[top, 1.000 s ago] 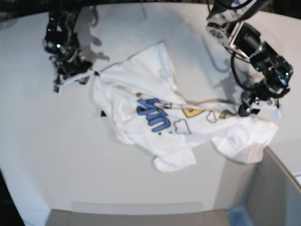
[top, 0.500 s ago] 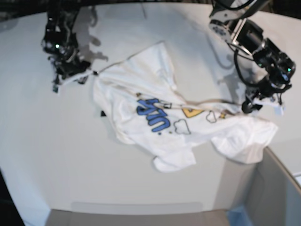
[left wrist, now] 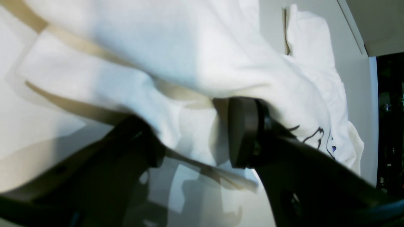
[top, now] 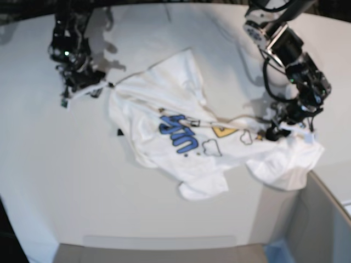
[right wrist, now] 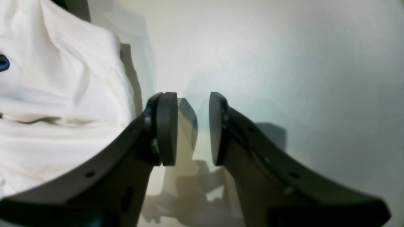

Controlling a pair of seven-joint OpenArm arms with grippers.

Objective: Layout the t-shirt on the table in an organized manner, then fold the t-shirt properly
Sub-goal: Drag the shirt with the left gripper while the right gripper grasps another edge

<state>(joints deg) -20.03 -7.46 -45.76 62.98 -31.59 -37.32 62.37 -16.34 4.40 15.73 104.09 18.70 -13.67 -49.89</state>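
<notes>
in the left wrist view, the left gripper (left wrist: 192, 142) has its two dark jaws wide apart. the t-shirt (left wrist: 189, 56) hangs over them from above and fills most of the picture. a soft fold of white cloth drops down into the gap between the jaws. one dark pad (left wrist: 241, 132) is pressed up against the cloth on the right side. the jaws are not pinched on the cloth, so the claw is open. black outlined doodles and a bit of blue show on the shirt at the right.

in the right wrist view, the right gripper (right wrist: 192, 129) has a small gap between its two flat pads. nothing is in that gap, only the bare white table (right wrist: 284, 63) behind it. the claw is open and holds nothing. the shirt lies to the left, just beside the left jaw.

in the base view, the shirt is crumpled in the middle of the table, with blue letters and a yellow shape facing up. the left gripper (top: 288, 129) sits at the shirt's right end, down on the cloth. the right gripper (top: 82, 87) is at the shirt's upper left corner, right by a pulled-out tip of cloth. a grey box (top: 323, 219) stands at the lower right corner.
</notes>
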